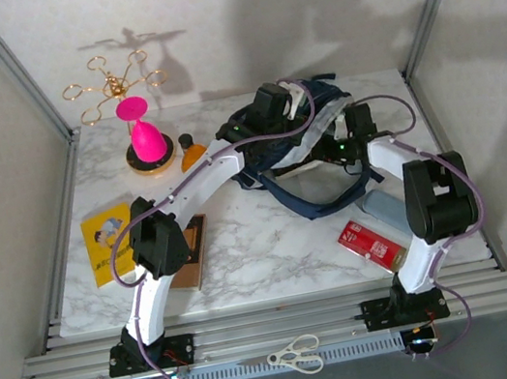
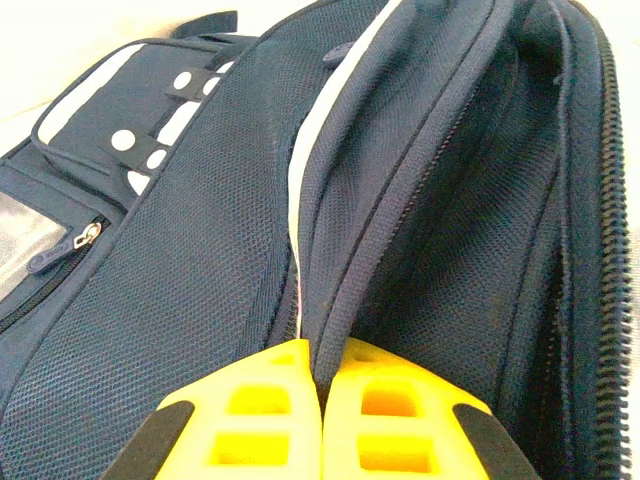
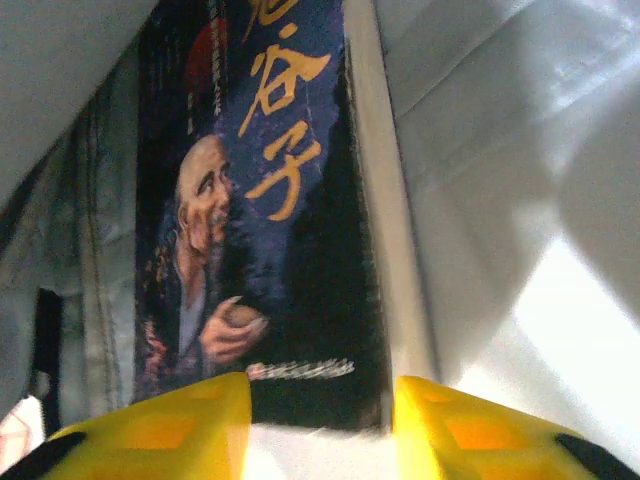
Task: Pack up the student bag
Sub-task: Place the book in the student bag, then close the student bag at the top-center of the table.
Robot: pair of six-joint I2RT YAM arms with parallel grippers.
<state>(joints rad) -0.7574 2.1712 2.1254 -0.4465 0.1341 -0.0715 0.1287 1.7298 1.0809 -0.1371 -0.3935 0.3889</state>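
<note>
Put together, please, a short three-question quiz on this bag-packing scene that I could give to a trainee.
1. True or false: the left gripper is shut on a fabric edge of the student bag.
2. What lies just ahead of the right gripper? A: a water bottle. B: a dark-covered book. C: a laptop.
3. Name the tool lying at the near edge, between the two arm bases.

Key
1. True: its fingers pinch the navy edge.
2. B.
3. The scissors.
</note>
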